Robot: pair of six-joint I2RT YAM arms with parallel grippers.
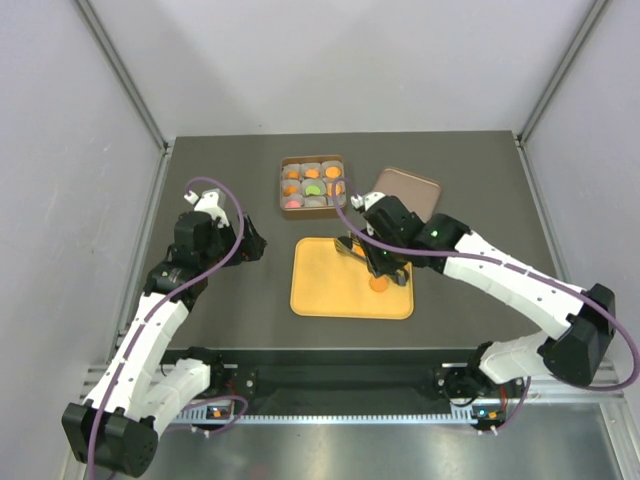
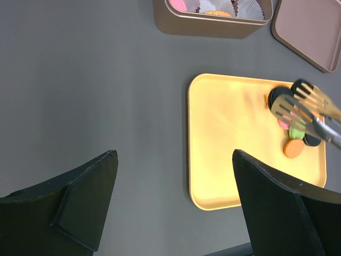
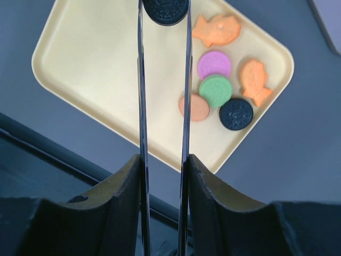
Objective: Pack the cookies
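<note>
With the right gripper (image 3: 162, 173) clamped on the tongs (image 3: 140, 96), whose tips pinch a black cookie (image 3: 165, 10) over the yellow tray (image 3: 80, 58) holding the other cookies (image 3: 216, 90) — squeeze evenly, lift straight, lower it into a free cup of the box (image 1: 281, 186) — left gripper (image 2: 175, 160) idle, wide open.

A dark grey worktop (image 1: 220, 160) sat between pale walls. A yellow tray (image 1: 325, 285) with round corners lay flat near the middle of it. A brown tin box (image 2: 213, 28) stood at the far side, just behind the tray. Crinkly white paper cups (image 2: 248, 6) sat inside the box in rows. The box's brown lid (image 1: 407, 190) lay on the worktop just beside the box, on its right. Thin gold tongs (image 2: 285, 106) hung over the right part of the tray.
</note>
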